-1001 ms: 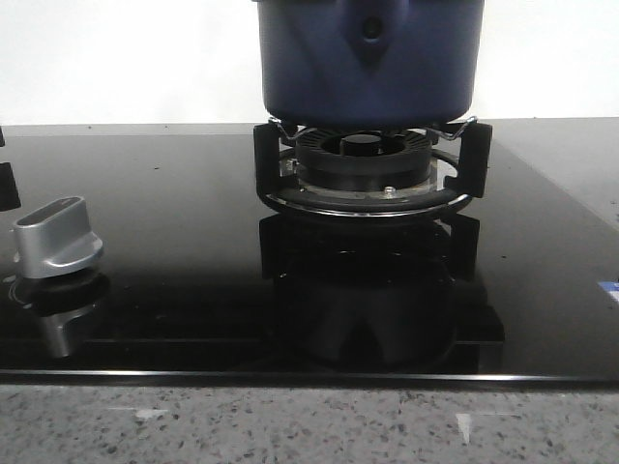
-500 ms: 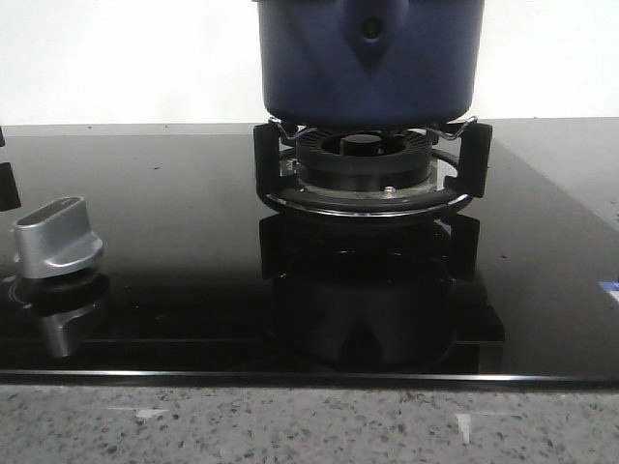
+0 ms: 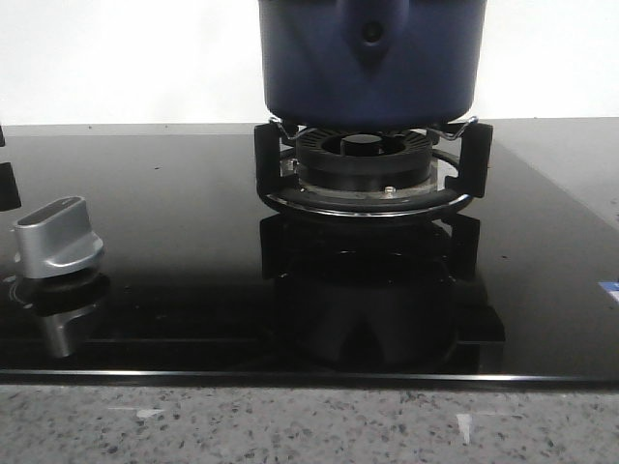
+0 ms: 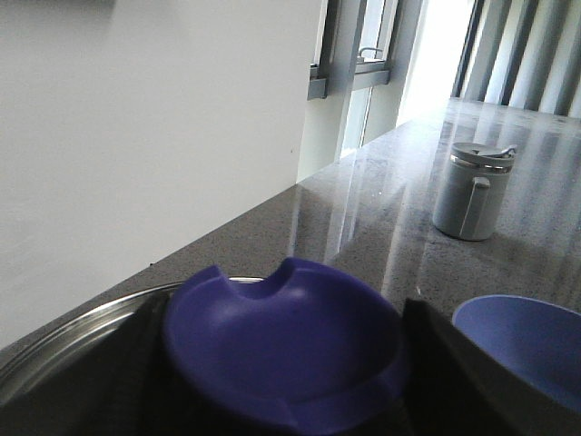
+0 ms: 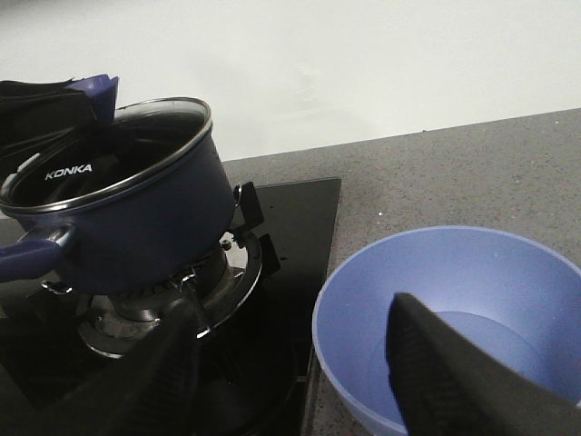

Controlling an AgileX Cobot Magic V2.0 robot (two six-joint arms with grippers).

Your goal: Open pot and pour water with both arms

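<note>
Pot (image 3: 370,63) sits on the burner grate (image 3: 372,169) at the far side of my black glass hob (image 3: 174,251), right of the silver knob (image 3: 58,237). My left fingers (image 4: 145,363) pinch its blue lid knob (image 4: 281,350); my right fingers (image 5: 454,372) hang spread over a blue bowl (image 5: 454,282) on the worktop (image 5: 454,173).

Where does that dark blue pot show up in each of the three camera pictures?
Front view: pot at top centre, just above the burner.
Left wrist view: only its lid knob and steel rim, along the lower edge.
Right wrist view: pot at left, on the burner.
Shared landmark: the burner, in the front and right wrist views.
</note>
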